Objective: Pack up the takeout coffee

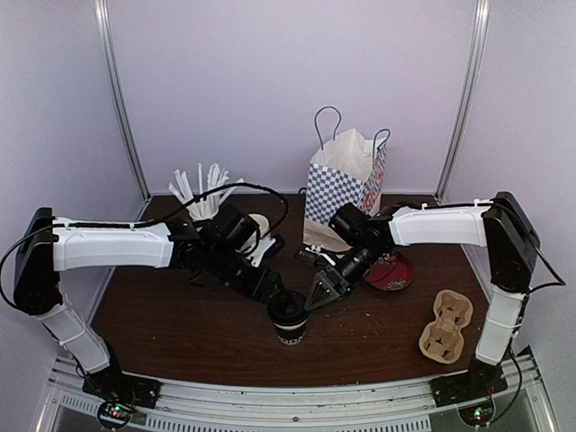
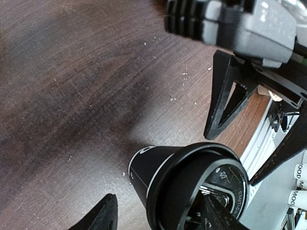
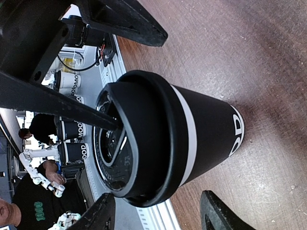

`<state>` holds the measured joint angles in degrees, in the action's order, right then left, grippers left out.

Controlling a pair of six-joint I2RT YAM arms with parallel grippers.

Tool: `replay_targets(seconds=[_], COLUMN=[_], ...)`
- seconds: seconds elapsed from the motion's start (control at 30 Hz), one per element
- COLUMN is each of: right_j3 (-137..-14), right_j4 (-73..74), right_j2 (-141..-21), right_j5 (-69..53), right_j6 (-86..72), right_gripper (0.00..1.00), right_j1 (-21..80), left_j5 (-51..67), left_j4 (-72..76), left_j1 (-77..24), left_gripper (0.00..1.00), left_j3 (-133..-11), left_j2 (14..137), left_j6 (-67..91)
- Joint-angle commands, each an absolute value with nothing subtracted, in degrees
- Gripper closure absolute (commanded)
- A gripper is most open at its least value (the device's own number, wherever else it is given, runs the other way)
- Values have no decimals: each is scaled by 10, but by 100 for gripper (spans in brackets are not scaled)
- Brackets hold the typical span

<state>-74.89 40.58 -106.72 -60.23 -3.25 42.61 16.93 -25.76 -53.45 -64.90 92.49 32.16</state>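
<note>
While the left pincer (image 1: 270, 290) is hovering: it is hanging low over the desk (image 1: 171, 333) from the left with its jaws standing apart. One finger (image 2: 98, 216) is sitting clear of the cup wall and the other is crossing the lid's rim. I cannot tell whether it is touching there.
Coffee cup (image 1: 289, 319): it is standing upright near the middle of the desk's near edge, long axis vertical and lid up. It is sitting between the two pincers and slightly nearer the edge than either.
Nearer arm: neither; both are flanking the cup about equally.
Cup material: matte black paper with a white band under the rim and white lettering, tapering toward the base.
Lid (image 3: 120, 143): round glossy black plastic with a raised rim and embossed wording.
Right pincer (image 1: 322, 290): it is leaning in from the right with its jaws apart, straddling the cup without visibly pressing it.
Desk surface: dark brown wood grain, dotted with pale specks.
Paper bag (image 1: 346, 184): it is standing upright at the far edge, blue-and-white checked with cord handles, behind the right arm.
Cup tray (image 1: 447, 326): tan moulded pulp with round wells, lying by the near right corner.
Handling guess: the tapered wall is likely inviting slip, so a grip under the lid rim is looking safer.
</note>
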Motion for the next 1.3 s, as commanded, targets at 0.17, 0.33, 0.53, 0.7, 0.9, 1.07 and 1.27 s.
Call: replay_targets(seconds=[0.17,0.33,0.53,0.7,0.9,1.07,1.27], right_j3=[-760,-753,-750,-781,-808,-829,-841], right_j4=[425,445,443,466,482,496,514], right_j2=[-1111,-1125,-1136,-1171,-1170,-1158,-1125], right_j5=[-519,-440,-347,-322,-348,-350,-422], right_j6=[-27,-13,-14,-8,22,42,84], right_gripper=[42,43,45,45,46,45,33], right_j1=[431,433,442,442,442,442,442], left_j5=[165,167,166,149,141,143,135], left_j4=[-257,-251,-227,-230,-228,-217,-210], left_j1=[-533,-533,-534,-536,-545,-552,-552], left_gripper=[41,43,44,45,46,46,46], left_j3=[-614,-594,-560,-548,-534,-533,-525], left_j2=[939,945,948,956,952,952,945], left_j6=[317,327,351,350,358,362,368])
